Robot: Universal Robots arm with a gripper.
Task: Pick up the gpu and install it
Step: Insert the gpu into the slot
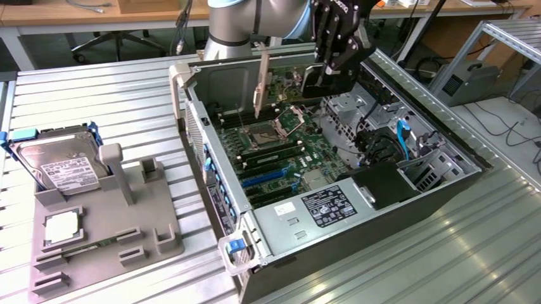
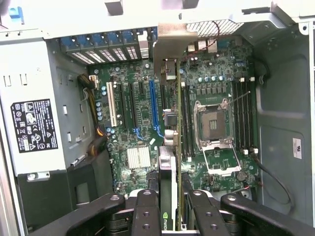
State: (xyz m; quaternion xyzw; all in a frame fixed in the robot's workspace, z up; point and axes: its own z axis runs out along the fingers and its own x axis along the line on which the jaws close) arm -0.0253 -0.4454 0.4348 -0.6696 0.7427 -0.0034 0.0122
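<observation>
The gripper (image 2: 175,216) is clenched on the gpu (image 2: 169,167), gripping it by its long edge, so the pickup is done; the card hangs over the open computer case (image 1: 427,190) with its silver bracket (image 1: 263,85) pointing down toward the motherboard (image 1: 279,158); in the wrist view it lies edge-on, just beside the blue expansion slot (image 2: 153,108) and short of the CPU socket (image 2: 214,125); it looks clear of the board, so seating it is, by my judgement, left to do; the hard drive (image 1: 59,164) stands in its grey holder (image 1: 127,247) outside the case.
</observation>
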